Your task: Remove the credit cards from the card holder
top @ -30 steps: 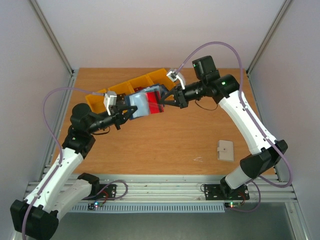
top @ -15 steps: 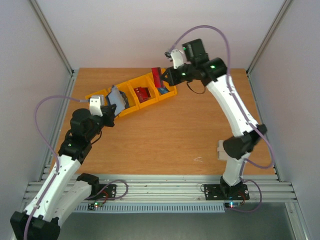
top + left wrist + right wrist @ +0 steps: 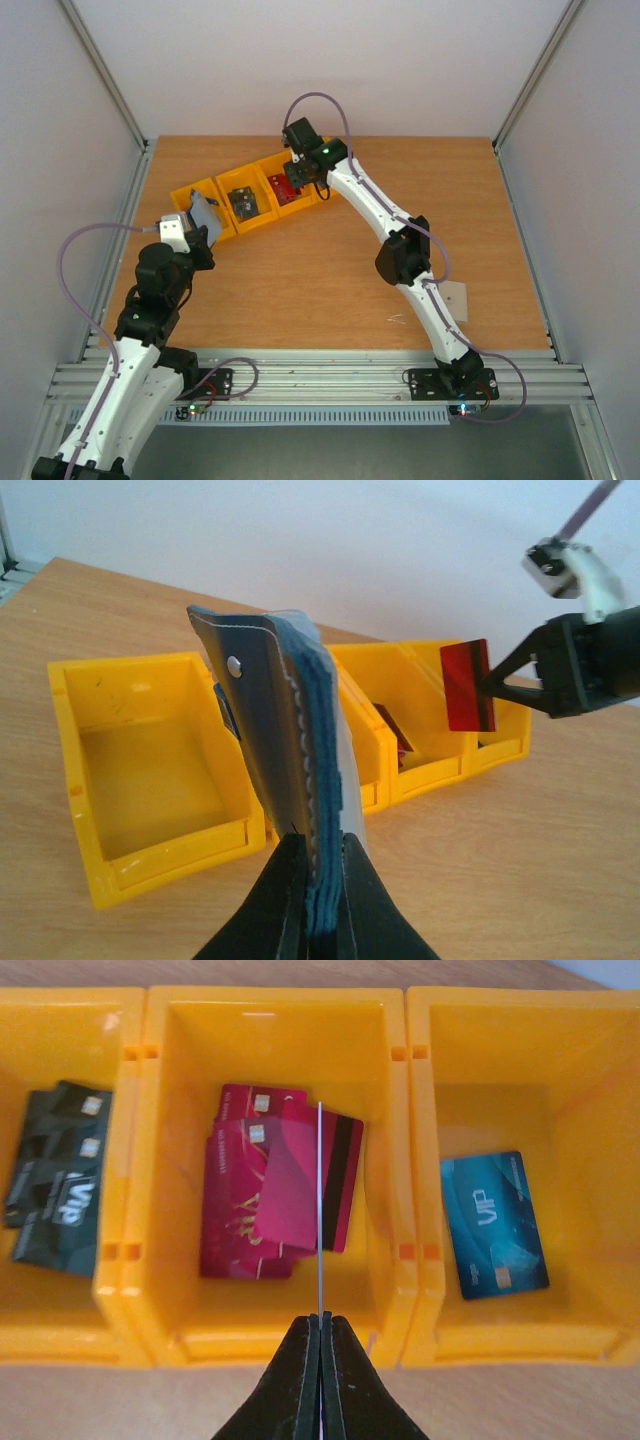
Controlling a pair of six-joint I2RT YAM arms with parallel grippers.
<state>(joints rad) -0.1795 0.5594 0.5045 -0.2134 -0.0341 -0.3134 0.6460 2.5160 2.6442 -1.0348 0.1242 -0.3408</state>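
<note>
My left gripper [image 3: 318, 838] is shut on the lower edge of the card holder [image 3: 285, 720], a navy wallet with a snap tab that stands upright in front of the yellow bins; in the top view the card holder [image 3: 206, 213] is at the left end of the row. My right gripper [image 3: 321, 1318] is shut on a red credit card [image 3: 467, 685], seen edge-on as a thin line [image 3: 321, 1210] in its own wrist view. It hangs over the bin of red credit cards [image 3: 240, 1210]. A teal credit card [image 3: 495, 1222] lies in the bin to the right.
A row of yellow bins [image 3: 262, 212] runs across the back left of the table. Dark cards [image 3: 55, 1195] lie in one compartment [image 3: 40, 1300]. The nearest bin [image 3: 150, 770] in the left wrist view is empty. A beige pad [image 3: 457, 300] lies at the front right, partly behind the right arm.
The right gripper has swung left with the red card, away from the wallet to above the red-card bin. The left gripper has drawn the wallet back to the left.
</note>
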